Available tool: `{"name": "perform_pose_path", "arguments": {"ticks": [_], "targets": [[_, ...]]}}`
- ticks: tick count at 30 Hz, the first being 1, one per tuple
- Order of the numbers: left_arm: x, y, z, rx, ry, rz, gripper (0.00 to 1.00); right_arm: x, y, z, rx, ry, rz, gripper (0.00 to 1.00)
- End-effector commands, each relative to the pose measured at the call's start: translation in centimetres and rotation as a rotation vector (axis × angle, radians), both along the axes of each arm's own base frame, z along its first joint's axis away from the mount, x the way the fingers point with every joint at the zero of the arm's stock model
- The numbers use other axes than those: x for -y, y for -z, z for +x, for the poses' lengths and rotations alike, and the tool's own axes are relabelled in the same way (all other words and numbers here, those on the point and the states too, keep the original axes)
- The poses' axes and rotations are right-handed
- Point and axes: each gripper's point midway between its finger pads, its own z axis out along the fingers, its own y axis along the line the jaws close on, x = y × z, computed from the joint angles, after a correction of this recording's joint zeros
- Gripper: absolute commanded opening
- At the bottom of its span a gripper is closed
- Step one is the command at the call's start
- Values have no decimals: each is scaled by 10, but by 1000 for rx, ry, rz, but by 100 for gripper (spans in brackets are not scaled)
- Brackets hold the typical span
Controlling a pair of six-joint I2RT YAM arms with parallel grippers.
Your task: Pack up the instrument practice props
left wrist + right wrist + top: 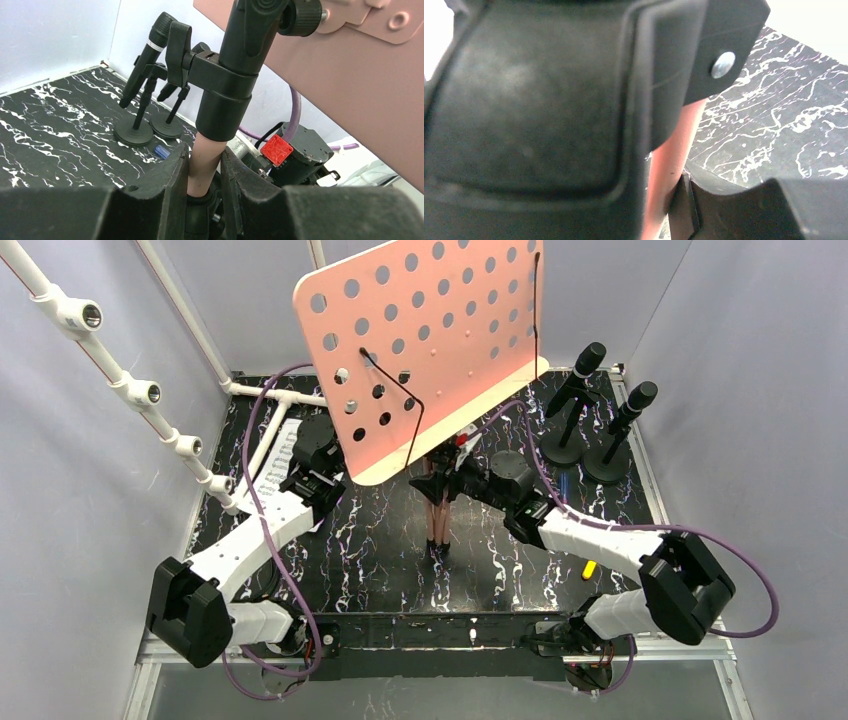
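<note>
The salmon-pink perforated music desk (430, 340) stands tilted on its stand over the middle of the table. My left gripper (204, 156) is shut on the stand's pink pole (206, 150), just under the black clamp collar (225, 110). My right gripper (442, 480) is at the stand's lower hub. One of its fingers (724, 210) presses a pink tube (671, 160), and the black hub (549, 100) hides the other finger. The thin pink legs (437, 525) hang together below it. Two black microphones (580, 375) (632, 405) stand on round bases at the back right.
A white pipe frame (150, 395) runs along the left side and the back. A small blue piece (161, 151) lies by the microphone bases, and a yellow piece (589, 569) lies near the right arm. Purple cables (270, 500) loop over both arms.
</note>
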Motion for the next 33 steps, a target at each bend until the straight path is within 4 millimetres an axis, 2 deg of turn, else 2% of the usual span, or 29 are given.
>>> {"name": "perform_pose_path", "arguments": {"ticks": [1,8,16,19,23,26,33], "targets": [[-14,-47,-27,21,15,-133,0,3,-44,-15,45,-23,86,29],[-21,-26,-20,-130,-44,-187,0,-3,-43,-40,-18,-54,113,15],[-26,4,-4,-314,-126,-252,0,-8,-36,-51,-179,-32,167,1],[-26,4,-4,-326,-128,-260,0,-9,-40,-55,-216,-32,190,1],[-26,-10,-5,-295,-128,-260,0,-8,-53,-54,-217,-8,201,1],[-26,-9,-3,-308,-137,-248,0,-4,-57,-51,-225,23,197,1],[-30,40,7,-428,-208,-217,0,-2,-34,-48,-317,70,169,1]]}}
